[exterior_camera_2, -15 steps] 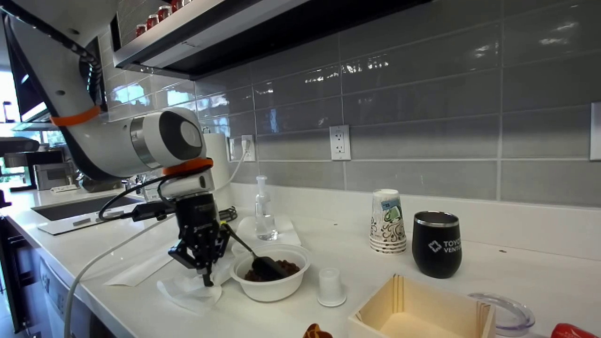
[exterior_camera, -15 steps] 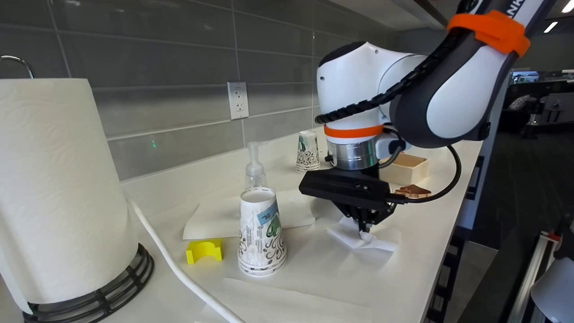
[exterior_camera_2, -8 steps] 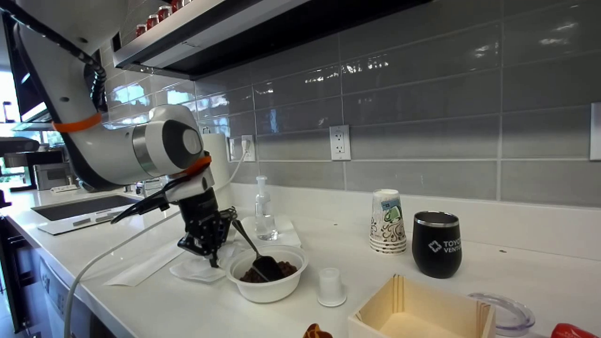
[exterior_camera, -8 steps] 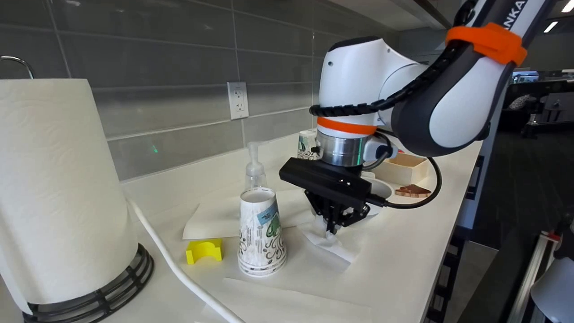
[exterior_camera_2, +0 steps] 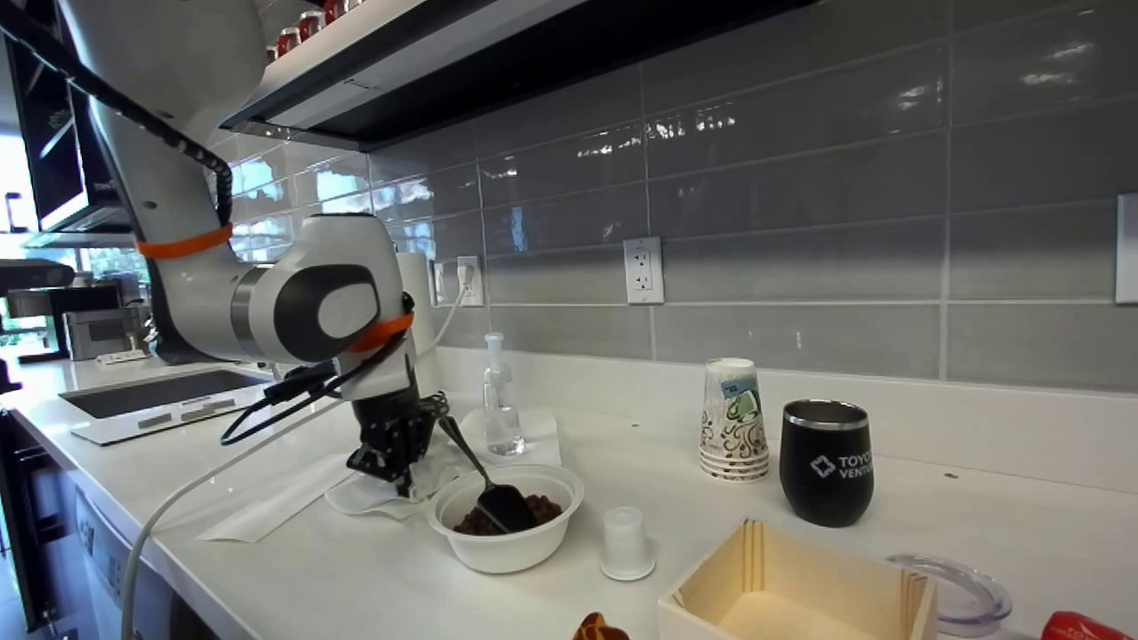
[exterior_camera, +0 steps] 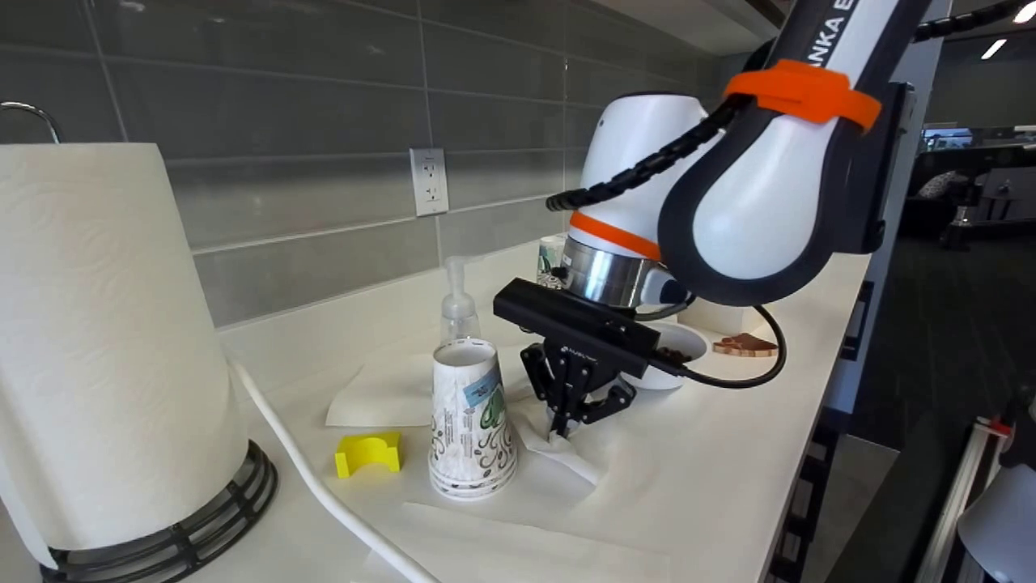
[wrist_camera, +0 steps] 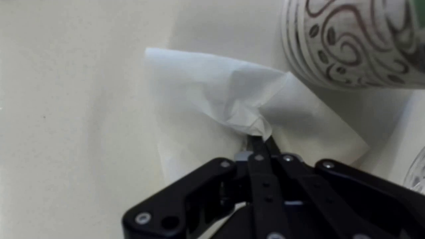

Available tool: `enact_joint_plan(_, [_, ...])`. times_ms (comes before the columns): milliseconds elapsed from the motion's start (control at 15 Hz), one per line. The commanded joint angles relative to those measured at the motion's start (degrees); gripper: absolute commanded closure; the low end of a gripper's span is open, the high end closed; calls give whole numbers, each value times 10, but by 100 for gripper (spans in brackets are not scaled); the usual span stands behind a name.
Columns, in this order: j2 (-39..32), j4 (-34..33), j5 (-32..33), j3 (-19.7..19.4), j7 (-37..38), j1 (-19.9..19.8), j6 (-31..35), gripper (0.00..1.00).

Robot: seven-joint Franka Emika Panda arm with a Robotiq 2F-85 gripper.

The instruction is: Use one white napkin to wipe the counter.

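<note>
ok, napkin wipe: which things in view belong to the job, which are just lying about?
Part of the job:
white napkin, pinched in the end effector
counter, to be wiped

Just lying about:
paper towel roll
yellow block
patterned cup stack by the napkin
other paper sheets
pump bottle
white bowl with black utensil
black tumbler
wooden box

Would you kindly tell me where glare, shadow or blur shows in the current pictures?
In the wrist view, the napkin shows shaded folds and the cups look slightly blurred, with shadow beside them; in an exterior view, the wall carries bright reflections; in an exterior view, the floor at right is very dark.
</note>
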State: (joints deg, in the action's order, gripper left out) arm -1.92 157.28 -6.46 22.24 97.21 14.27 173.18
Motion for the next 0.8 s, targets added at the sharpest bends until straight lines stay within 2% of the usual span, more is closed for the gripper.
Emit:
enact_joint_plan(0, [-61,-42,-158,76,-152,-26,-7,100])
enact_joint_plan(133, [-35,-51,-251,114,-237,-47,-61,100])
enact_joint_plan(267, [13,-32,-306,106,-297,-56,-139,100])
enact_joint_plan(333, [36,-18,-294,55,-287,-21,-176,100])
enact_joint_plan(467, [75,13,-214,14,-209,-19,-241,100])
enact_joint_plan(667, [110,32,-100,-18,-109,-32,-302,100])
enact_joint_plan(733, [91,2,-43,0,-59,-65,-324,100])
